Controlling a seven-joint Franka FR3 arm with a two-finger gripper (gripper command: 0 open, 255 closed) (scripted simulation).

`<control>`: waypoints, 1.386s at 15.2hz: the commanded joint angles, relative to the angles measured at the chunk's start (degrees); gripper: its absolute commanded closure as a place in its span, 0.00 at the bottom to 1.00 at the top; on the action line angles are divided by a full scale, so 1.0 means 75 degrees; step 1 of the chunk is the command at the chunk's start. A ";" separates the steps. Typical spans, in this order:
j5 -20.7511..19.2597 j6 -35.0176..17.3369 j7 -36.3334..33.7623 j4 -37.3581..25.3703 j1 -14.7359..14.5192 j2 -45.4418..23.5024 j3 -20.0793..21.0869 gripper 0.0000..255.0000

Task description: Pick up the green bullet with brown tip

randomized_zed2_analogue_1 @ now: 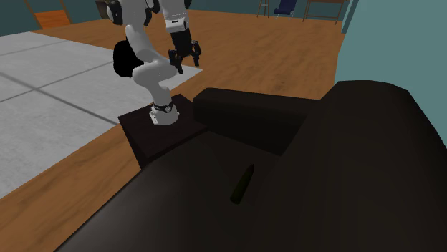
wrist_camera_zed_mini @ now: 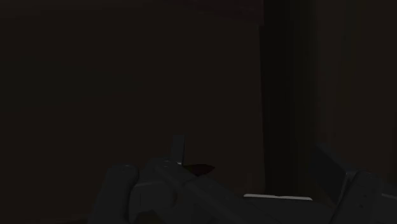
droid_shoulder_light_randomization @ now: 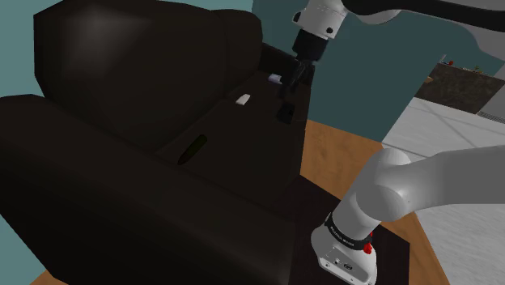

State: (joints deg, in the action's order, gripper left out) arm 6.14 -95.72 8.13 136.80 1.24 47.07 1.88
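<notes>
The bullet (droid_shoulder_light_randomization: 193, 148) is a slim dark green piece lying flat on the seat of a dark brown sofa (droid_shoulder_light_randomization: 121, 186); its tip colour is too dim to make out. In the second exterior view the bullet (randomized_zed2_analogue_1: 242, 184) lies in the middle of the seat. My black gripper (droid_shoulder_light_randomization: 286, 112) hangs over the sofa's far end, well away from the bullet and above the armrest side. The gripper (randomized_zed2_analogue_1: 185, 57) is open with nothing between its fingers. In the dim wrist view the gripper (wrist_camera_zed_mini: 253, 154) faces dark sofa surface, fingers apart.
Two small white objects (droid_shoulder_light_randomization: 242, 100) (droid_shoulder_light_randomization: 275, 78) lie on the sofa near the gripper. The sofa's back (droid_shoulder_light_randomization: 146, 57) rises along the shoulder view's left. The dark stand (randomized_zed2_analogue_1: 154, 132) rests on a wooden floor (randomized_zed2_analogue_1: 251, 57) beside the armrest (randomized_zed2_analogue_1: 243, 114).
</notes>
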 commanded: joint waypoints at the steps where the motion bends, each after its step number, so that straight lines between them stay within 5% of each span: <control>1: 0.0000 0.0000 0.0000 0.0000 0.0000 0.0000 0.0000 0.00; 12: 0.0498 -0.2695 -0.3085 0.0350 0.0596 -0.2219 0.1654 0.00; 21: -0.0231 -0.4497 -0.5950 -0.0472 0.1304 -0.4909 0.2731 0.00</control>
State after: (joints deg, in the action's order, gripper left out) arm 5.55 -128.10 -33.69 134.34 10.35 12.81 21.65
